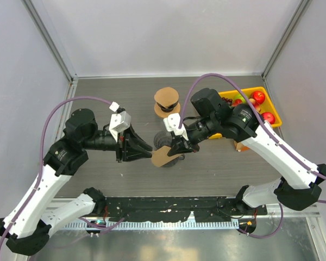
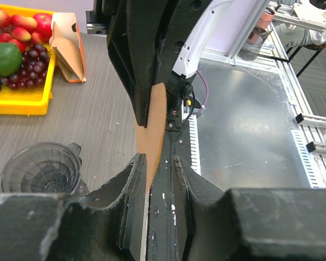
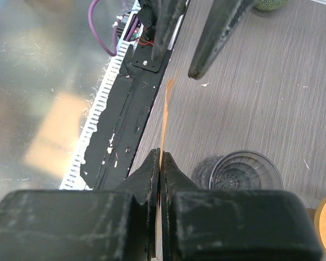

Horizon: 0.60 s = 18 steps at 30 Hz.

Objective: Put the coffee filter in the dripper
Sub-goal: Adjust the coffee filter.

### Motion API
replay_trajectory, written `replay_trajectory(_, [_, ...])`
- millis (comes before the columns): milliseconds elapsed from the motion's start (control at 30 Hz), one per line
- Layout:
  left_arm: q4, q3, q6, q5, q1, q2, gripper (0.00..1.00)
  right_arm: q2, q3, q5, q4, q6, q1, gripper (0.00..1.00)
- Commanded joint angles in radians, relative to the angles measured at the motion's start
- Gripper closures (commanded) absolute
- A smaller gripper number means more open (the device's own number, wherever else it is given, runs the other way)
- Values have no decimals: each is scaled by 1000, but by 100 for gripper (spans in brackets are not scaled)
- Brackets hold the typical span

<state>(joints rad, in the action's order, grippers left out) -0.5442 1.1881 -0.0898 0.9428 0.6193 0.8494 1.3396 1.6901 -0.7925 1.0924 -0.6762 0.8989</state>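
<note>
The coffee filter [image 1: 162, 158], a flat brown paper piece, hangs edge-on between the two arms above the table. My right gripper [image 1: 179, 148] is shut on one edge of it; in the right wrist view the thin filter [image 3: 165, 114] sticks out forward from the closed gripper [image 3: 161, 155]. My left gripper [image 1: 146, 152] faces it from the left. In the left wrist view the filter [image 2: 155, 117] runs between the fingers of this gripper [image 2: 157, 159], against the left one, with a gap to the right one. The dripper [image 2: 41, 168], of clear dark plastic, stands on the table below [image 3: 244, 171].
A yellow tray [image 1: 263, 106] of fruit sits at the back right, also in the left wrist view [image 2: 22, 103]. A folded brown paper bag [image 2: 68, 46] stands beside it. A stand of brown filters [image 1: 167, 100] is at the back centre. A black rail [image 1: 168, 205] runs along the near edge.
</note>
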Motion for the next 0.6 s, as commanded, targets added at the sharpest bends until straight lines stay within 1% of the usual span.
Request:
replay_trajectory(0, [21,27,-8,-9,-4,17,72,-22,17,-25,0,-23,1,95])
replay_trajectory(167, [32,36,-18,-29,-4,34,75,-19,22,-33,-3,-22,8,95])
replay_trajectory(300, [35,31,-19,-18,-4,37,78,-19,22,-39,-2,-29,8,95])
replay_trajectory(567, [55,24,-25,10,-4,33,78,-23,17,-36,21,-57,12,95])
